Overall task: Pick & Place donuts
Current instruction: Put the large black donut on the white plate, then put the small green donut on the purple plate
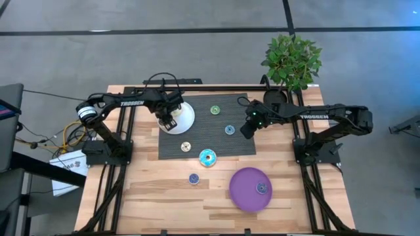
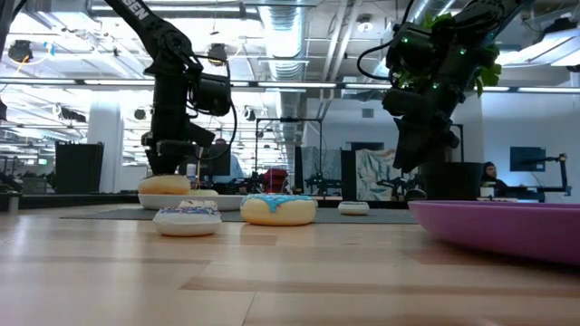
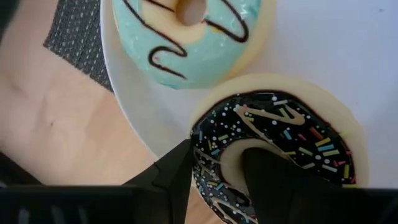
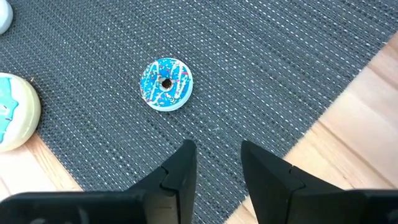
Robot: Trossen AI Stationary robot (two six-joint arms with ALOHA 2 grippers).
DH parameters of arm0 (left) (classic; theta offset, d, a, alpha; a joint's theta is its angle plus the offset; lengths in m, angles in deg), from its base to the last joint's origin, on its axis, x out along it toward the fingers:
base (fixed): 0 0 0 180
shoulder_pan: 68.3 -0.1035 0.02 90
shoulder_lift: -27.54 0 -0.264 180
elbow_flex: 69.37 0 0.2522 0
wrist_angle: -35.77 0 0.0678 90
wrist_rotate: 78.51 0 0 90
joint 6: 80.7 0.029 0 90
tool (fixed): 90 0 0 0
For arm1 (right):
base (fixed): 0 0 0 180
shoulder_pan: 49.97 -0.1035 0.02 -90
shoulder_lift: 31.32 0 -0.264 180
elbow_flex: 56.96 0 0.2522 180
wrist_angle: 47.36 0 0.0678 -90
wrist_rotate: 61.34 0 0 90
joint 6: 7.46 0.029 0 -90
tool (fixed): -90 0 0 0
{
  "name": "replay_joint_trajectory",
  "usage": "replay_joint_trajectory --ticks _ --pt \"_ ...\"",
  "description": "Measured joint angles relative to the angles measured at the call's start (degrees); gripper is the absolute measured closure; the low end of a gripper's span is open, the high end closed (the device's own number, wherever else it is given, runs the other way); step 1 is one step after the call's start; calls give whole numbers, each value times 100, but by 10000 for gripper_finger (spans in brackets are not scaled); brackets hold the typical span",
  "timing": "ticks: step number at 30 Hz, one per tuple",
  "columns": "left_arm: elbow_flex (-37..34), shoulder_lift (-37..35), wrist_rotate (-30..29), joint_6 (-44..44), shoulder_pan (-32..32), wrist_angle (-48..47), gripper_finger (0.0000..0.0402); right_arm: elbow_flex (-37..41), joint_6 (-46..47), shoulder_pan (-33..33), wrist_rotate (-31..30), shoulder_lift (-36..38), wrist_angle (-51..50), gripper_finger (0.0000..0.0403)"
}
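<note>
My left gripper [image 1: 169, 121] is low over the white plate [image 1: 186, 113] at the mat's far left, shut on a dark-iced sprinkled donut [image 3: 280, 130]. A teal donut with dark drizzle [image 3: 193, 37] lies flat on the same plate. My right gripper [image 1: 248, 128] hangs open and empty above the dark mat, next to a blue donut [image 4: 165, 84] that lies flat. Green [image 1: 214, 110], cream [image 1: 186, 146], teal [image 1: 207, 157] and blue-purple [image 1: 193, 178] donuts lie loose. Another donut [image 1: 261, 188] lies on the purple plate [image 1: 243, 196]. My left gripper has the dark-iced donut by its ring wall [image 3: 214, 162]. One finger [image 3: 267, 180] is in the hole and the other [image 3: 177, 174] is at the outer rim. The fingers come from above, pointing down. The donut reaches over the rim of the white plate [image 3: 373, 50].
A potted plant [image 1: 292, 59] stands at the table's far right corner. The dark mat [image 1: 236, 147] covers the table's far middle, with bare wood [image 1: 157, 196] nearer. The teal donut [image 2: 278, 208] and the blue-purple donut [image 2: 186, 217] lie between the plates.
</note>
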Motion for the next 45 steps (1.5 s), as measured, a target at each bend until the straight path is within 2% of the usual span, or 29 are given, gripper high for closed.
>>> replay_joint_trajectory --ticks 6,15,20,27,37,45 --pt "0 -2 63 75 1 35 257 0 80 0 1 0 1 285" --pt "0 -2 31 104 1 51 172 0 80 0 1 0 4 285" --pt "0 -2 59 107 1 50 142 0 80 0 1 0 4 285" --pt "81 -2 234 121 1 -189 136 0 80 0 1 -1 4 285" --pt "839 -2 246 168 -1 -1076 136 -2 77 0 1 0 6 285" --pt "1259 -143 703 -953 94 -1878 136 -2 76 0 -1 0 7 285"
